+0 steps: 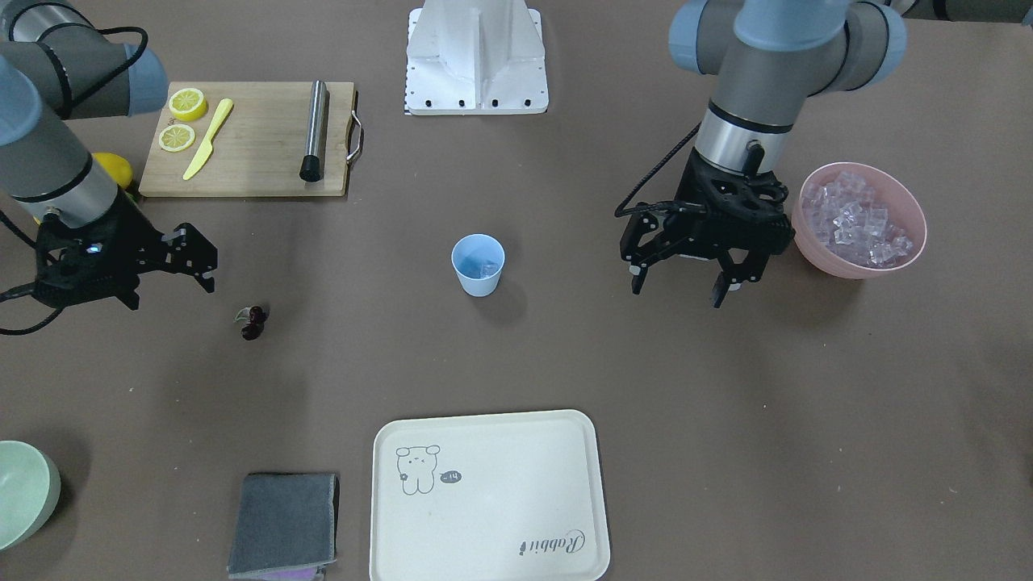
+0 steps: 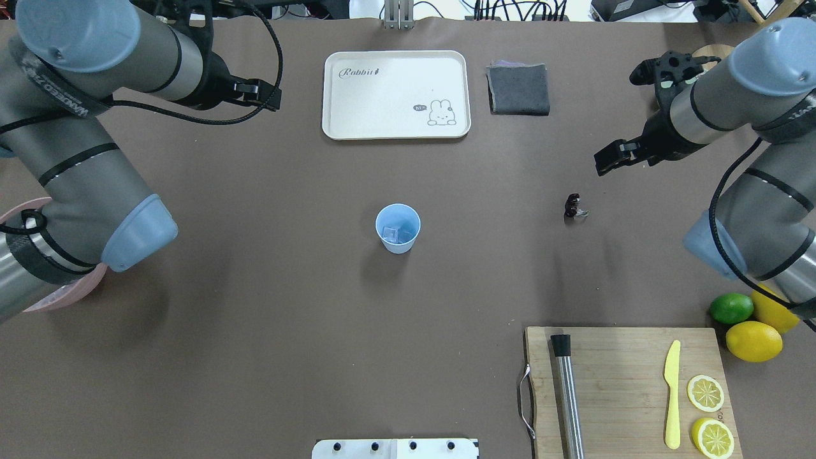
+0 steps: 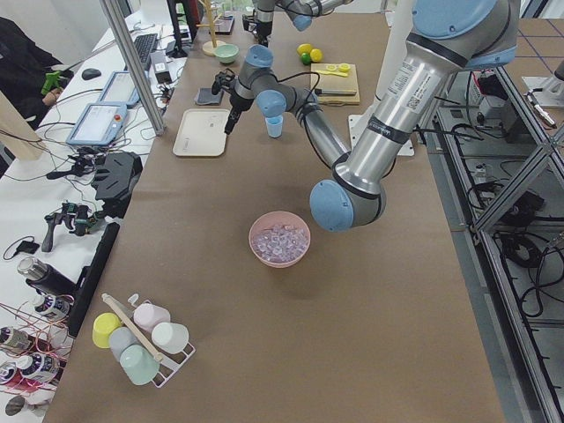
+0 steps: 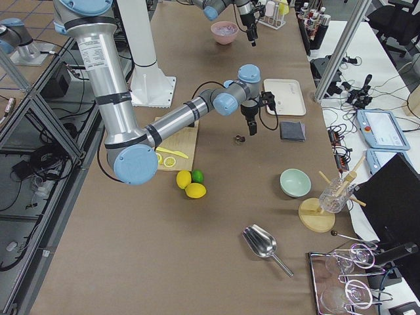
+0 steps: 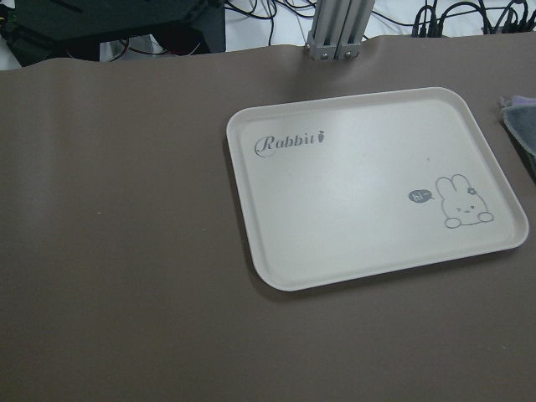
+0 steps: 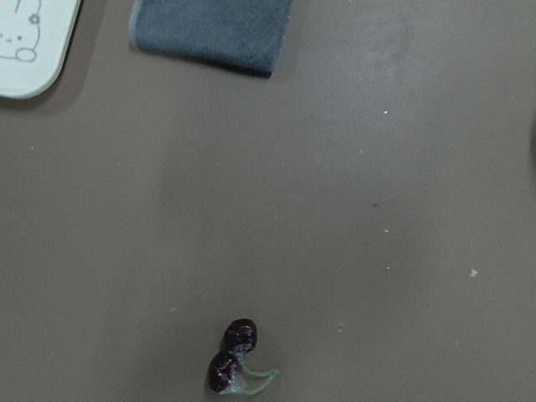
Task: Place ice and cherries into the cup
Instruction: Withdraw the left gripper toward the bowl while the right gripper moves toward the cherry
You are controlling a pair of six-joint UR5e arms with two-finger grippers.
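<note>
The light blue cup [image 1: 478,265] stands upright mid-table with a little clear ice [image 2: 395,234] in its bottom. More ice cubes [image 1: 855,218] fill the pink bowl [image 1: 815,250]. The dark red cherries [image 1: 254,321] with thin green stems lie on the table, and also show in the right wrist view [image 6: 232,367]. My left gripper [image 1: 678,292] is open and empty, hanging between the cup and the pink bowl. My right gripper [image 1: 169,290] is open and empty, just beside and above the cherries.
A wooden cutting board [image 1: 258,161] holds lemon slices [image 1: 186,103], a yellow knife [image 1: 207,139] and a metal muddler [image 1: 315,129]. A white rabbit tray [image 1: 488,496], a grey cloth [image 1: 284,523] and a pale green bowl [image 1: 24,492] sit along the far edge. Whole lemons and a lime [image 2: 731,308] lie beside the board.
</note>
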